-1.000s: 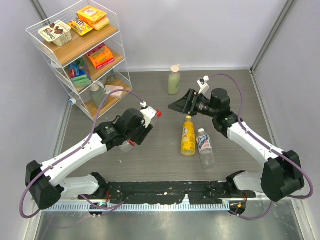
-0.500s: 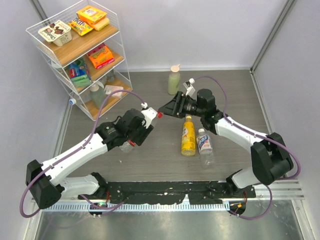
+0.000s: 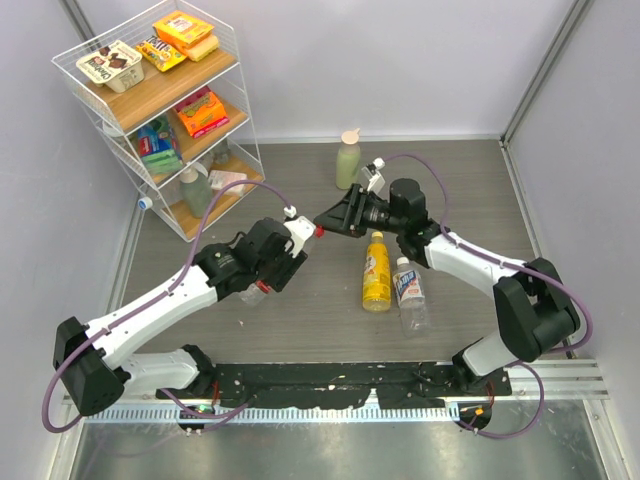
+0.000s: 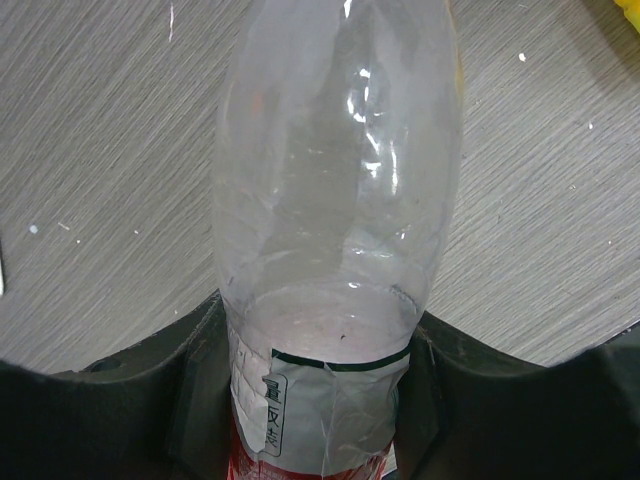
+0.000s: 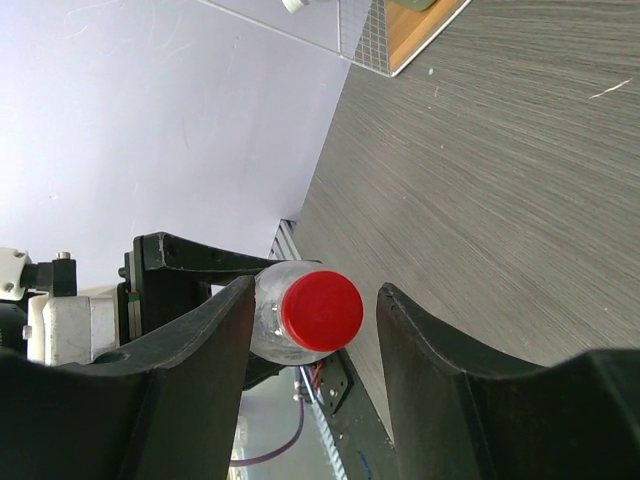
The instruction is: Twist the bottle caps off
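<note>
- your left gripper [image 4: 318, 322] is clamping the clear plastic bottle [image 4: 335, 200].
- its small round red plastic cap [image 5: 320, 310] is now sitting between the jaws of your right gripper [image 5: 315, 292].
- those jaws are narrowing but still gaping either side, so the unscrewing is not starting yet.

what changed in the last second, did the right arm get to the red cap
The right pincer swung left to the red cap and narrowed its jaws around it. A gap still shows on one side, so it is not clamped yet. Unchanged: the left pincer gripping the clear bottle, the yellow bottle and labelled bottle lying flat, the green bottle upright.
</note>
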Controlling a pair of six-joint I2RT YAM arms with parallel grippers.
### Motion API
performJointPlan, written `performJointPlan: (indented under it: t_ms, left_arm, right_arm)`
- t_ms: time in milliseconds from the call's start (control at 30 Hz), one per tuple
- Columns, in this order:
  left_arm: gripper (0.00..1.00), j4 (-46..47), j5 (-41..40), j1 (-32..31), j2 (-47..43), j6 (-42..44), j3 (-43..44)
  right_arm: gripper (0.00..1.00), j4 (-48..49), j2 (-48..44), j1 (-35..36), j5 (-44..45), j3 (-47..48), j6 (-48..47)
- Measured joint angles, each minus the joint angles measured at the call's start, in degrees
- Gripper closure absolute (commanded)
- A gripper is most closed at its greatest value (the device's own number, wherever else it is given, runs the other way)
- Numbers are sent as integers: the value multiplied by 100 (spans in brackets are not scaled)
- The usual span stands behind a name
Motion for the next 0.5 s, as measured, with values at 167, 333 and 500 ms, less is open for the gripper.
performJointPlan:
  t_ms: [167,333,500]
  left_arm:
    - [68,-2,-17,-4,0,37,0]
    - [69,-11,-39,-28,0,48,0]
    - [69,0,-66,-46,0,44,2]
  right_arm:
    - [44,37,83,63,-50,13,26]
    - [62,33,144,146,-57,20,26]
    - [83,44,144,146,-46,20,92]
